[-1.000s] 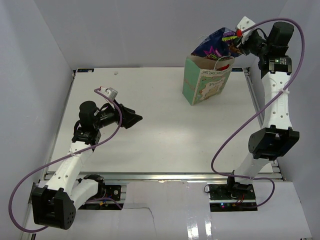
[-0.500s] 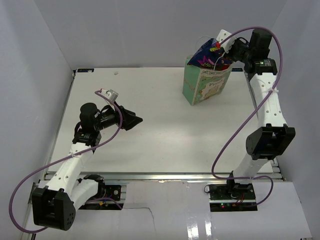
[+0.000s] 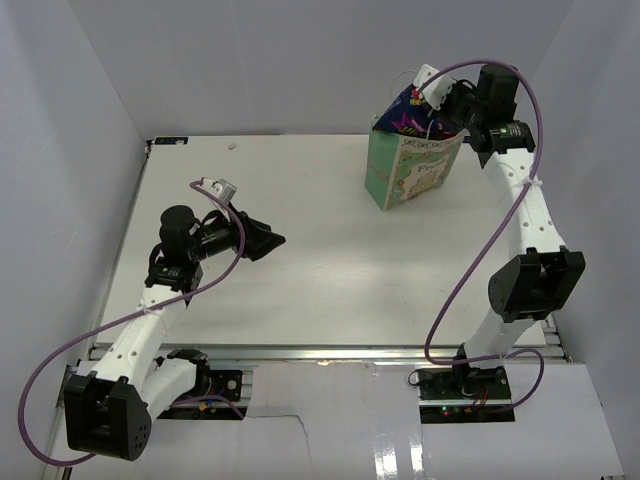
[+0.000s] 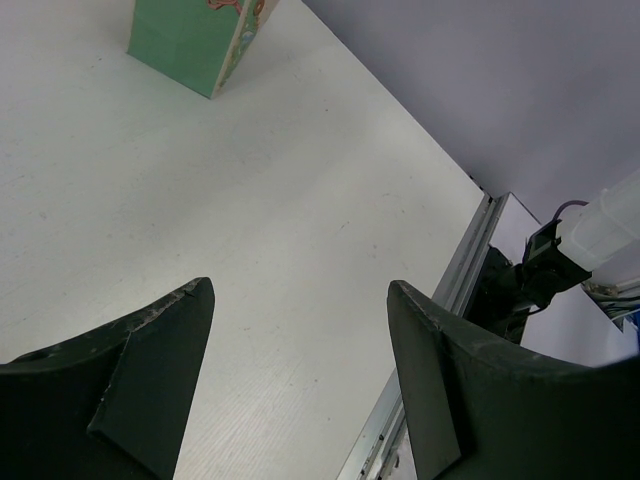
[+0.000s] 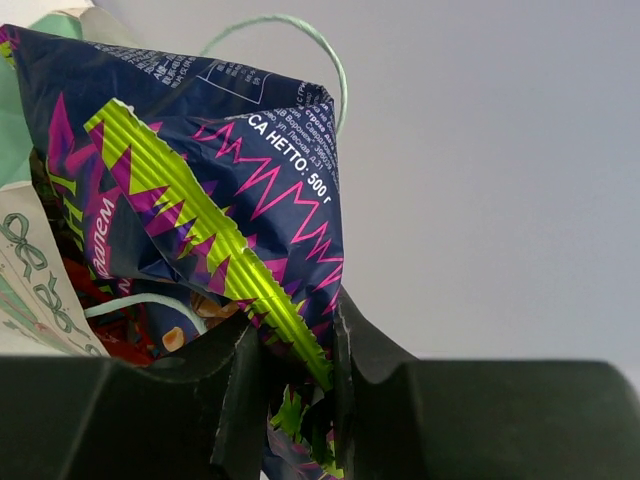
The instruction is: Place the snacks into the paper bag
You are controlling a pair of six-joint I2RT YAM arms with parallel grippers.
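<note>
Tightly, the right gripper (image 5: 295,345) pinches the crimped edge of the crinkled dark-blue bag (image 5: 200,180), its jaws almost closed on the foil. Just ahead of the jaws, the packet sits partly down in the mouth of the paper bag (image 3: 405,175), its top poking above the rim. Well apart, the left gripper (image 4: 300,290) hangs over the table (image 4: 300,150), jaws spread wide with nothing between them. The paper bag stands far ahead of them.

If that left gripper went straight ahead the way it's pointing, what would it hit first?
Probably nothing on the table; the left gripper stands open and points nearly level above it, with the paper bag off to the side.
</note>
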